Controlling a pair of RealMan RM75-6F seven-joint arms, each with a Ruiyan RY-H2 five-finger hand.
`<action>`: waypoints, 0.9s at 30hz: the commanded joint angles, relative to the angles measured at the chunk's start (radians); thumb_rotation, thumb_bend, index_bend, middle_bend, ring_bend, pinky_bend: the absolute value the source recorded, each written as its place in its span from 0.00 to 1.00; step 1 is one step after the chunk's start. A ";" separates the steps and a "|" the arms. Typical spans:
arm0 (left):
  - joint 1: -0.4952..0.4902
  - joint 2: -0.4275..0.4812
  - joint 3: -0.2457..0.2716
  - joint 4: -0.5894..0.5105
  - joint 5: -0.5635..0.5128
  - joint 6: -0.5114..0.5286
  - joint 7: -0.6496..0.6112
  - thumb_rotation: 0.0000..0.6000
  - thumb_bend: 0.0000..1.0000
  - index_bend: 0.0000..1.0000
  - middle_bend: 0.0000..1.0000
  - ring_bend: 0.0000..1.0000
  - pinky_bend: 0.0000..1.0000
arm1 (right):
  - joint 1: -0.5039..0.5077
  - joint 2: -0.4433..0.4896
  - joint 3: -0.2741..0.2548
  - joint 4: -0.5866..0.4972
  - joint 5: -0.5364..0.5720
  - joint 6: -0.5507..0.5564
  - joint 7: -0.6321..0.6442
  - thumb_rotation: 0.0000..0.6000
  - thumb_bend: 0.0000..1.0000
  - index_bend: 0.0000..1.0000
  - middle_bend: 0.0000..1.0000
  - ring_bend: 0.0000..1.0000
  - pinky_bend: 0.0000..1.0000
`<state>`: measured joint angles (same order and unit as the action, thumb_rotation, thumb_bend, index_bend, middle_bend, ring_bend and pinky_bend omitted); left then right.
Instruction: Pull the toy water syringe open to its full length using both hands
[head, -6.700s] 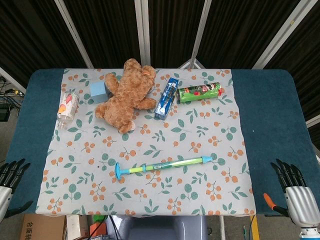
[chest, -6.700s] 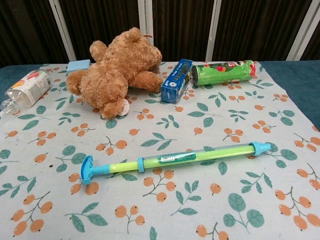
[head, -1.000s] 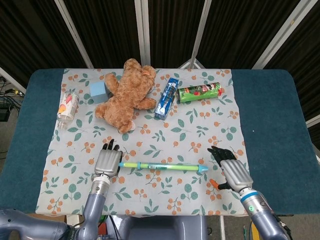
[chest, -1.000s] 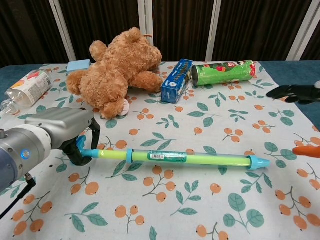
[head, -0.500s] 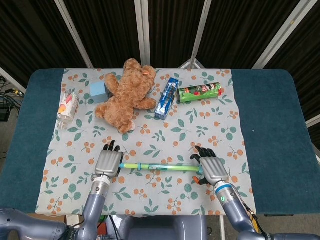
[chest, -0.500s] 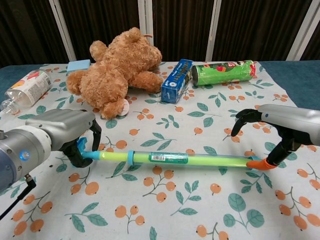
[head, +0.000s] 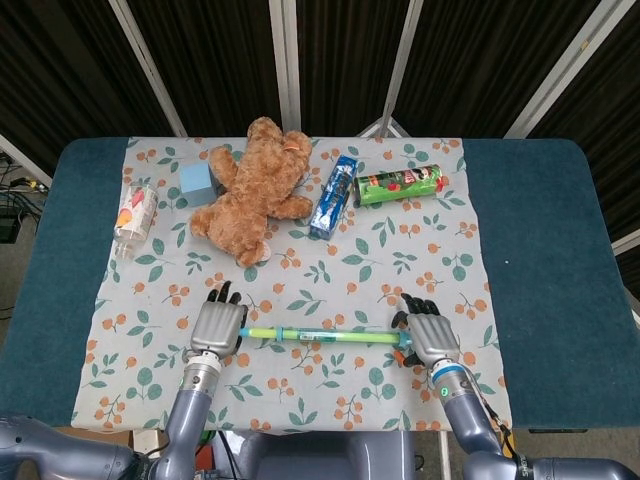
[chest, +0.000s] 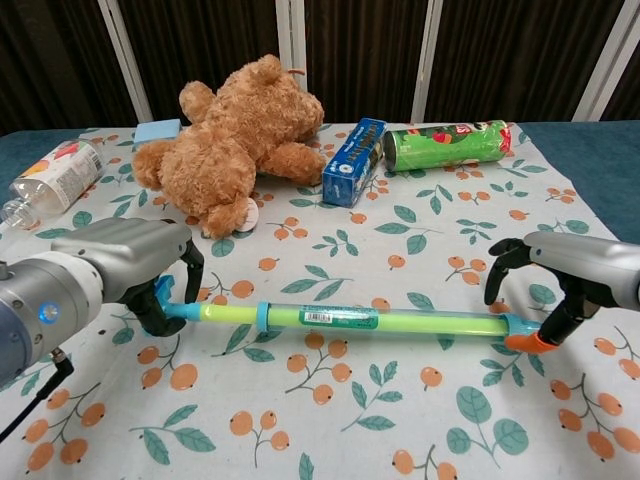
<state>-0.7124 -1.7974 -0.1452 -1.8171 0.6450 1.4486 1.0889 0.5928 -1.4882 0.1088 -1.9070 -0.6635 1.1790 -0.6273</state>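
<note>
The toy water syringe (head: 320, 335) (chest: 350, 318), a green tube with blue ends and a blue collar, stretches left to right over the front of the floral cloth. My left hand (head: 218, 325) (chest: 110, 270) grips its blue handle at the left end. My right hand (head: 430, 338) (chest: 575, 265) is at the nozzle end. Its fingers (chest: 500, 262) arch over the tube with a gap showing beneath them, and its orange thumb tip lies against the blue nozzle. The plunger rod shows only a short way between the handle and the collar.
At the back of the cloth (head: 420, 260) lie a brown teddy bear (head: 255, 190), a blue box (head: 333, 196), a green can (head: 398, 185), a light blue block (head: 196, 180) and a plastic bottle (head: 135, 217). Blue table surface (head: 540, 230) borders the cloth.
My right hand came in from the right and settled over the nozzle end, sliding slightly outward in the last half second. The left hand kept its grip on the handle; the syringe barely moved.
</note>
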 joint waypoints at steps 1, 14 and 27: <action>-0.001 -0.003 0.000 0.001 -0.001 0.001 0.000 1.00 0.46 0.62 0.21 0.04 0.15 | 0.000 -0.006 -0.004 0.011 -0.002 -0.002 0.010 1.00 0.33 0.39 0.02 0.00 0.00; -0.004 -0.007 0.002 -0.001 0.001 0.007 0.003 1.00 0.46 0.62 0.21 0.04 0.15 | 0.006 -0.034 -0.016 0.045 0.009 -0.005 0.020 1.00 0.33 0.41 0.02 0.00 0.00; -0.003 -0.006 0.004 -0.012 0.000 0.007 -0.001 1.00 0.46 0.62 0.21 0.04 0.15 | 0.012 -0.041 -0.012 0.084 0.012 -0.009 0.028 1.00 0.33 0.48 0.06 0.00 0.00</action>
<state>-0.7152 -1.8035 -0.1416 -1.8287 0.6446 1.4556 1.0882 0.6045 -1.5297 0.0962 -1.8240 -0.6518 1.1705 -0.5998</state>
